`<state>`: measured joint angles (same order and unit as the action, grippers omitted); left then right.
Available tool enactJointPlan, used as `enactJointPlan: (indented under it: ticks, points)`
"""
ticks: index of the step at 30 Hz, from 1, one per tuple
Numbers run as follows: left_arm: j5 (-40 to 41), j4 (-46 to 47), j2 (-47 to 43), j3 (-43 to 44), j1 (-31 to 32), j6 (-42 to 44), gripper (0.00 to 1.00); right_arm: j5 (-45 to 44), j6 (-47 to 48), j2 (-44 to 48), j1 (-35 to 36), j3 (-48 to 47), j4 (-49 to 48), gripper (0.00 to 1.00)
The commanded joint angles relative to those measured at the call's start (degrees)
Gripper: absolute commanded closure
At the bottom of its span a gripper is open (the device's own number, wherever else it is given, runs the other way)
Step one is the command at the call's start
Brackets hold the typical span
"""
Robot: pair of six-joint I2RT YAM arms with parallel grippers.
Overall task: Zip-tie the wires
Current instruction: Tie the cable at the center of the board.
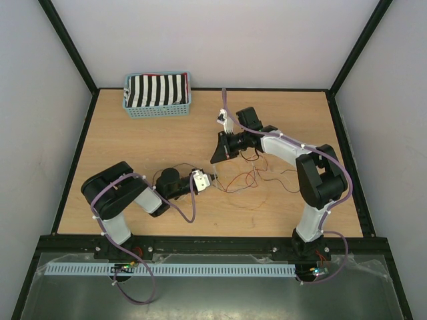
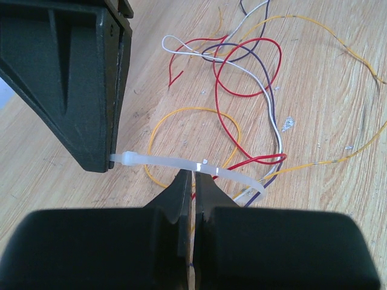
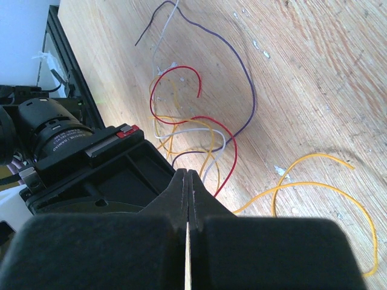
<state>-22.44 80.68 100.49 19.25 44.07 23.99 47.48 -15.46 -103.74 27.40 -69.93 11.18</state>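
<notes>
The wires (image 1: 248,175) are thin loose strands in red, yellow-orange, white and dark purple, lying tangled on the wooden table (image 1: 133,147). They also show in the left wrist view (image 2: 248,66) and the right wrist view (image 3: 199,121). A white zip tie (image 2: 163,163) runs sideways just above the table, and its far end curls in among the strands. My left gripper (image 2: 195,176) is shut on its middle. My right gripper (image 3: 187,174) is shut. Its black fingers (image 2: 78,90) meet the zip tie's thick end. In the top view both grippers, left (image 1: 212,179) and right (image 1: 215,159), meet left of the wires.
A light blue basket (image 1: 157,111) holding a black-and-white striped cloth stands at the back left of the table. The left gripper's body (image 3: 91,157) fills the left of the right wrist view. Black frame rails edge the table.
</notes>
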Motion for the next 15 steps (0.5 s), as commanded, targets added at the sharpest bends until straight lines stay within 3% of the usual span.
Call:
enactJointPlan:
  ticks: [1,6,15]
  points:
    - [-3.5,-0.3,0.0,0.1,0.6,-0.7,1.0,-0.4,-1.7,0.2,-0.2,-3.3,-6.5,1.0]
    - [-2.2,-0.3,-0.7,0.0,-0.1,-2.7,0.98,-0.1,-0.6,1.8,-0.2,0.3,-6.4,1.0]
    - [-1.8,-0.3,-1.5,0.1,-1.4,-5.7,0.72,-0.1,-2.0,4.8,-0.2,8.4,-10.5,1.0]
